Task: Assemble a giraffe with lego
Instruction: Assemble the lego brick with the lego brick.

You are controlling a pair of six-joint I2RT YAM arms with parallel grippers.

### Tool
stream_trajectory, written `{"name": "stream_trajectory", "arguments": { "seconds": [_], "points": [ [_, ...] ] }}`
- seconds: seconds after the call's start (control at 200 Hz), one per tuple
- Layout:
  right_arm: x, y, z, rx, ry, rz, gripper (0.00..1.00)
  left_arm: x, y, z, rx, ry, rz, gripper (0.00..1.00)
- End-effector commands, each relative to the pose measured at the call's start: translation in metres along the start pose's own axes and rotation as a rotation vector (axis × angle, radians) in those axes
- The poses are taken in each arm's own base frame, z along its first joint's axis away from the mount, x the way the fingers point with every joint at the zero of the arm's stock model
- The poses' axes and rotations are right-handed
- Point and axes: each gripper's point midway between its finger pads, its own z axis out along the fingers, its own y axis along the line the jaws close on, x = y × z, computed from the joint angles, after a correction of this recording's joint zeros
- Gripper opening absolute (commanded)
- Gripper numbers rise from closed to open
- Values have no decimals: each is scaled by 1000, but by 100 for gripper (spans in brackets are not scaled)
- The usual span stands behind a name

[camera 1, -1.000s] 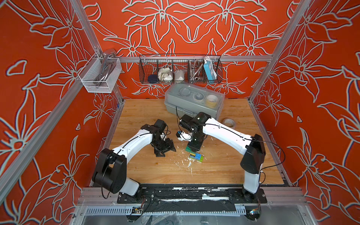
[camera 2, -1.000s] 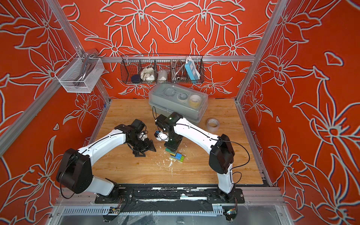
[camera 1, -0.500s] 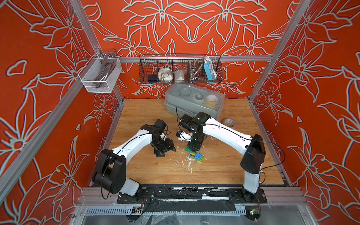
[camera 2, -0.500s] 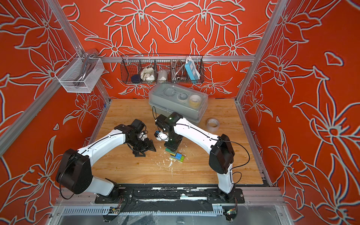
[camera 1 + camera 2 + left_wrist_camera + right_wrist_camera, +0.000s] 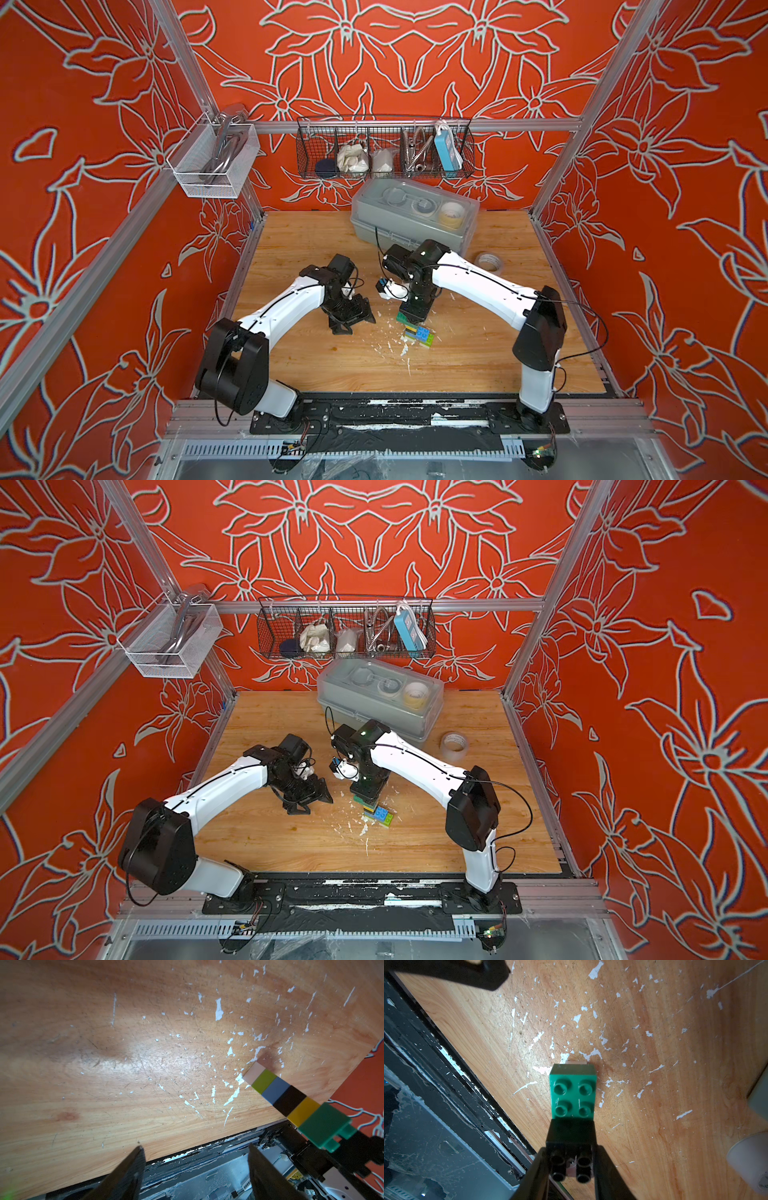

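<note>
Our orange flowered booth over a wooden top
We see walls (image 5: 395, 62) of orange printed with pale outlined flowers on three sides, framed by aluminium posts (image 5: 590, 124); the scratched wooden tabletop (image 5: 478, 353) carries white flecks (image 5: 390, 345) near its middle. A black wire basket (image 5: 384, 124) hangs on the back rail, a white mesh basket (image 5: 195, 178) at the corner post, and a grey lidded box (image 5: 399, 232) stands at the back with a tape roll (image 5: 489, 262) near it, all evenly lit

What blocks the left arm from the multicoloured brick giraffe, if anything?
Probably nothing, so yes: the open left gripper sits beside the multicoloured brick giraffe, only wooden table between. The right gripper is shut on its black head brick; lower bricks are free.
</note>
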Motion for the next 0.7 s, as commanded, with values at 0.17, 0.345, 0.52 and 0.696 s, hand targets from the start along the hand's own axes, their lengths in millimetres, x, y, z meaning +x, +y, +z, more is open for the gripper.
{"name": "stream_trajectory", "arguments": {
  "seconds": [0.17,0.345,0.52,0.696],
  "points": [
    [16,-3,22,-10,104,83,28,6,1,-5,1,-4,12,76],
    [17,-2,29,-22,104,87,28,8,2,-6,3,-6,14,76],
    [22,-3,34,-18,114,64,28,10,3,-7,2,-8,14,76],
    [25,0,42,-33,122,69,27,11,3,-7,4,-11,14,77]
  ]
}}
